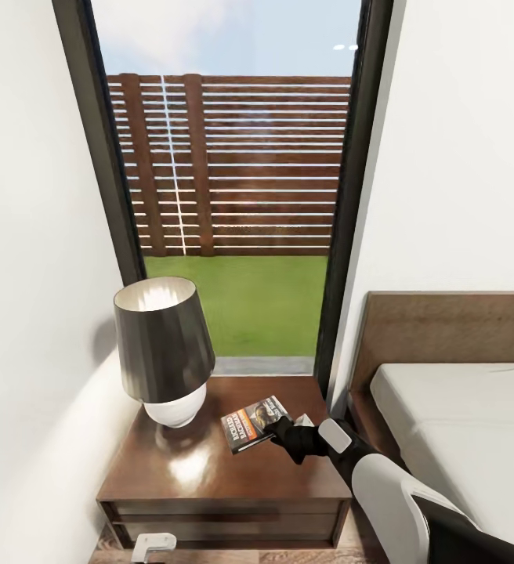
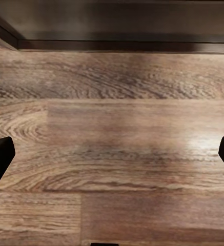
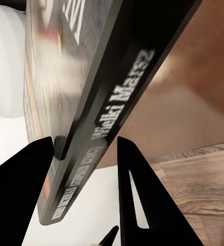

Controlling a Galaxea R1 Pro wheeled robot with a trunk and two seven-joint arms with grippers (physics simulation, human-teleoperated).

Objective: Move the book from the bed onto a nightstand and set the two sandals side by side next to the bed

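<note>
The book [image 1: 251, 423], dark with an orange band and white lettering, is over the right half of the nightstand [image 1: 202, 474]. My right gripper [image 1: 279, 429] is shut on its right edge. In the right wrist view the book's spine [image 3: 106, 113] runs between the two black fingers [image 3: 24, 184] of the right gripper [image 3: 83, 148]. Whether the book rests on the glossy top or hangs just above it, I cannot tell. My left gripper [image 2: 112, 159] is open over bare wood-plank floor [image 2: 112, 118], low in front of the nightstand. The bed [image 1: 461, 439] lies to the right. The sandals are out of view.
A lamp [image 1: 164, 348] with a dark shade and white base stands on the nightstand's left half. Behind is a tall dark-framed window [image 1: 351, 196] onto grass and a slatted fence. White walls close in on both sides. The headboard [image 1: 445, 325] is close to my right arm.
</note>
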